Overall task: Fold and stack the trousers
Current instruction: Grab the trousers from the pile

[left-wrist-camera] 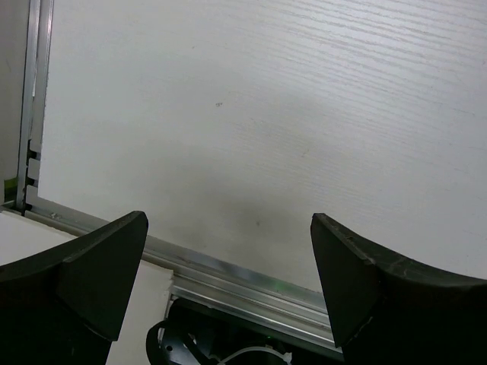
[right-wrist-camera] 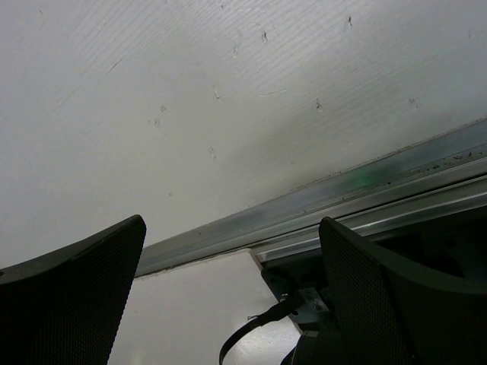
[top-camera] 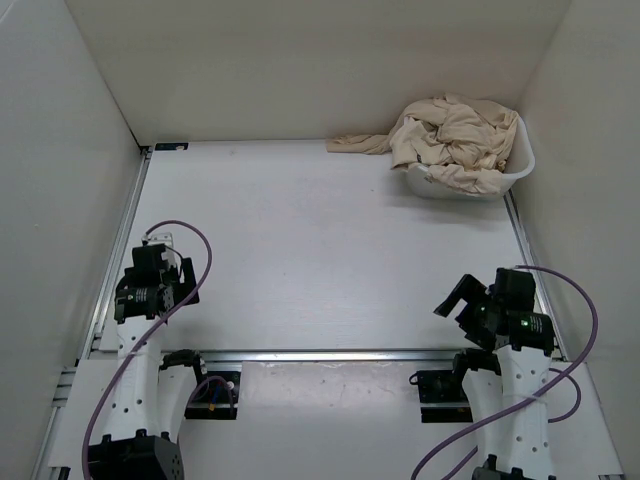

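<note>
Right now the trousers (top-camera: 455, 140) sit in a crumpled beige heap inside the white laundry basket (top-camera: 520, 165) at the far right corner of the table (top-camera: 320, 260), piled above its rim, with one loose end trailing out over the left side onto the white tabletop. None of the cloth is folded or laid flat. Both arms are low at the near edge, well apart from the basket. The left gripper (top-camera: 165, 262) is near the left rail, its jaws spread wide with nothing between them; its wrist view shows the two dark fingers (left-wrist-camera: 99, 266) on either side of bare wood-grain tabletop and the metal rail (left-wrist-camera: 243, 277) along the near edge. The right gripper (top-camera: 462, 298) is near the right side, likewise wide open and holding nothing; its own camera shows the fingers (right-wrist-camera: 84, 281) framing the scuffed table surface and the same rail running slantwise across the picture.
</note>
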{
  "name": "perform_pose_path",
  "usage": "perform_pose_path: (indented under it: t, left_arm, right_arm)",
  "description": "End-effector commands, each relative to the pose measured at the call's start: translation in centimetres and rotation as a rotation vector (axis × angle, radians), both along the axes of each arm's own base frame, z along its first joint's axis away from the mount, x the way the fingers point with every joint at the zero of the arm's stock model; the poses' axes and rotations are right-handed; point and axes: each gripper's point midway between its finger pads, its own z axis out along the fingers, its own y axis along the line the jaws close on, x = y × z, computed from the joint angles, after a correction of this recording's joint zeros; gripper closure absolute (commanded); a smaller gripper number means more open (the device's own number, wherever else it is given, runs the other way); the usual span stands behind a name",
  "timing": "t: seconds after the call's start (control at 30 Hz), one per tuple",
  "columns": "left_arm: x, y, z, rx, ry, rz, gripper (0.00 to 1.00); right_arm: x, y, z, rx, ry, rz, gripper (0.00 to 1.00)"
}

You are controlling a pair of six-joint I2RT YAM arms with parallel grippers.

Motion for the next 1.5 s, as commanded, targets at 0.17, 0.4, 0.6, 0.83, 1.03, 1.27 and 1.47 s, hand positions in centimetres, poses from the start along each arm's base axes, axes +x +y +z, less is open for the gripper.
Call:
perform_pose_path:
  t: [0.17,0.4,0.6,0.83,1.03,1.27,1.47]
  left_arm:
    - [2.2,-0.5,2.2,-0.024,-0.063,-0.028,0.00]
    - [7.7,-2.6,7.5,-0.132,-0.183,-0.140,0.00]
    - [12.7,-5.7,9.5,-0.303,-0.170,-0.278,0.00]
    - [15.2,-4.4,3.8,-0.296,0.028,-0.213,0.00]
    - [15.6,-3.1,1.9,-0.252,0.094,-0.166,0.00]
    - [15.4,-2.8,0.8,-0.242,0.128,-0.151,0.00]
    - [14.4,-2.5,2.4,-0.208,0.079,-0.142,0.00]
  right_arm:
    - [4.5,-1.7,6.6,-0.092,-0.117,0.021,0.01]
    - [17.9,-5.2,20.5,-0.214,-0.400,-0.031,0.01]
    - [35.4,-10.2,23.3,-0.329,-0.435,-0.122,0.01]
    - [50.3,-10.3,17.7,-0.214,-0.589,-0.069,0.01]
    - [53.8,-10.1,11.8,-0.149,-0.575,-0.095,0.09]
    - [50.8,-11.0,16.4,-0.251,-0.608,-0.087,1.00]
    - [44.5,-6.2,28.9,-0.437,-0.747,0.029,1.00]
